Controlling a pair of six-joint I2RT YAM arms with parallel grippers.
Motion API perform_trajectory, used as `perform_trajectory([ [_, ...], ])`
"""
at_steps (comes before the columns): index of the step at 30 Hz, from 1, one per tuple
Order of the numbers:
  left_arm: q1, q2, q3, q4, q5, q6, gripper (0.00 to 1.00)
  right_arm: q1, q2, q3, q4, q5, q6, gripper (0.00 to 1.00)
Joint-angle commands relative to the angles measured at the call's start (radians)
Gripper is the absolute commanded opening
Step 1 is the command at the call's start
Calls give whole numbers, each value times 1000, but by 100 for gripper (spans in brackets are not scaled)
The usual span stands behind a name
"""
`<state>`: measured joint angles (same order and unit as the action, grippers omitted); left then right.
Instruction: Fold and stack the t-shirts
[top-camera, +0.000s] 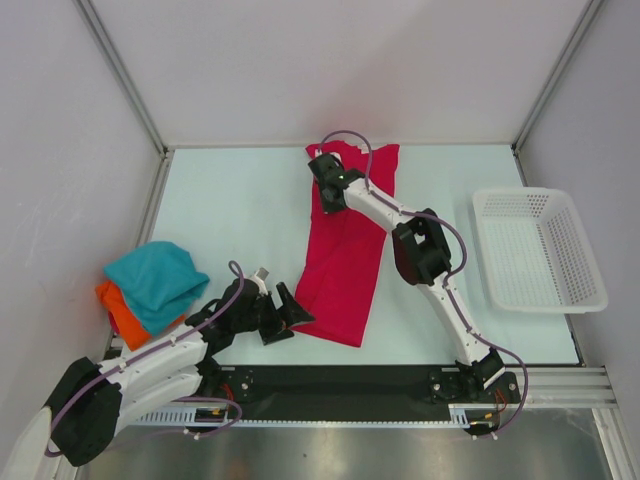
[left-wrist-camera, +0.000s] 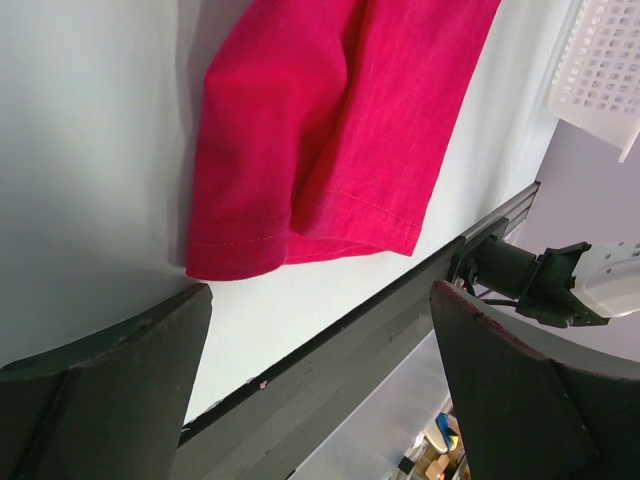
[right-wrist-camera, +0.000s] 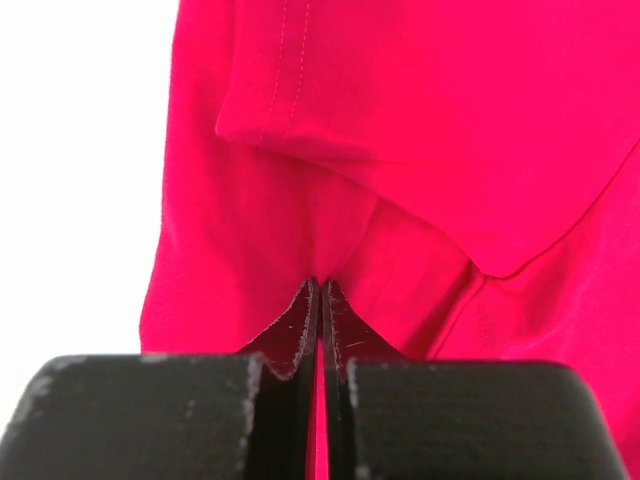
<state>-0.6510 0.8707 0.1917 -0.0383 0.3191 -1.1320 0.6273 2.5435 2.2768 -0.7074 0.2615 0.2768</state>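
Observation:
A long crimson-pink t-shirt (top-camera: 345, 265) lies folded lengthwise down the middle of the table. My right gripper (top-camera: 327, 200) sits on its far left part. In the right wrist view the gripper (right-wrist-camera: 321, 283) is shut, pinching a fold of the pink cloth (right-wrist-camera: 400, 120) just below a sleeve hem. My left gripper (top-camera: 283, 322) stands open at the shirt's near left corner. In the left wrist view this gripper (left-wrist-camera: 320, 290) holds nothing, and the hem (left-wrist-camera: 320, 130) lies just beyond its fingertips. A teal-blue t-shirt (top-camera: 155, 280) rests on an orange one (top-camera: 120, 310) at the left edge.
A white mesh basket (top-camera: 520, 200) stands at the right side of the table and also shows as the basket (left-wrist-camera: 600, 70) in the left wrist view. The black rail (top-camera: 340, 380) runs along the near edge between the arm bases. Grey walls close in the table.

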Motion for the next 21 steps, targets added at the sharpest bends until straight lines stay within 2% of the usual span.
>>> perform_trajectory([
  [1, 11, -6, -14, 15, 8, 25, 96, 5, -28, -31, 20, 73, 2, 0],
  [12, 19, -7, -18, 20, 12, 26, 96, -21, -72, -132, 8, 218, 71, 0],
  [21, 24, -6, -18, 25, 18, 28, 96, -35, -72, -143, 6, 234, 78, 0],
])
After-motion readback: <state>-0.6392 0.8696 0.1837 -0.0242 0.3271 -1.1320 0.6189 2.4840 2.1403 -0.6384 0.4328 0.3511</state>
